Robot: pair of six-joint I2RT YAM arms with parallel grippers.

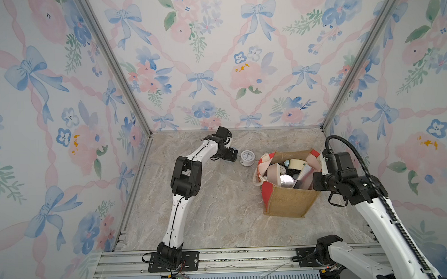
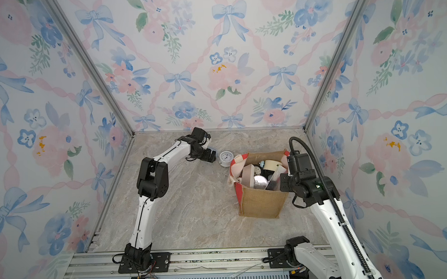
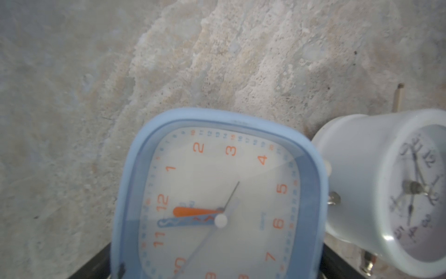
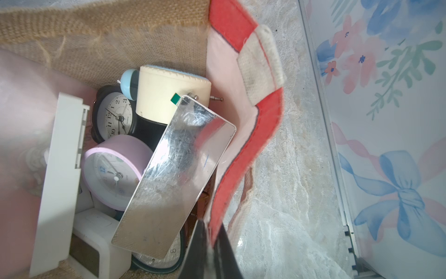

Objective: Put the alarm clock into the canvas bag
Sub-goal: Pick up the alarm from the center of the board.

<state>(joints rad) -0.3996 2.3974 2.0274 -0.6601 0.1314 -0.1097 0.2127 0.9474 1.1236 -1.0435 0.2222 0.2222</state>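
A blue square alarm clock (image 3: 217,193) with orange numerals lies face up between the open jaws of my left gripper (image 3: 217,265); I cannot tell whether the dark fingers (image 3: 96,263) touch it. A white round alarm clock (image 1: 247,157) (image 2: 225,158) (image 3: 376,193) lies right beside it. In both top views the left gripper (image 1: 232,155) (image 2: 210,156) is low at the back of the table, left of the canvas bag (image 1: 288,201) (image 2: 263,204). The bag stands upright and open. My right gripper (image 1: 318,178) (image 2: 285,181) (image 4: 212,251) is shut on its red side panel (image 4: 243,145).
Inside the bag lie several clocks: a black one (image 4: 113,116), a lilac one (image 4: 113,169), a cream one (image 4: 169,96), a mirror-faced slab (image 4: 173,176) and a white block (image 4: 60,181). Floral walls with metal posts close in three sides; a metal rail (image 1: 234,254) runs along the front.
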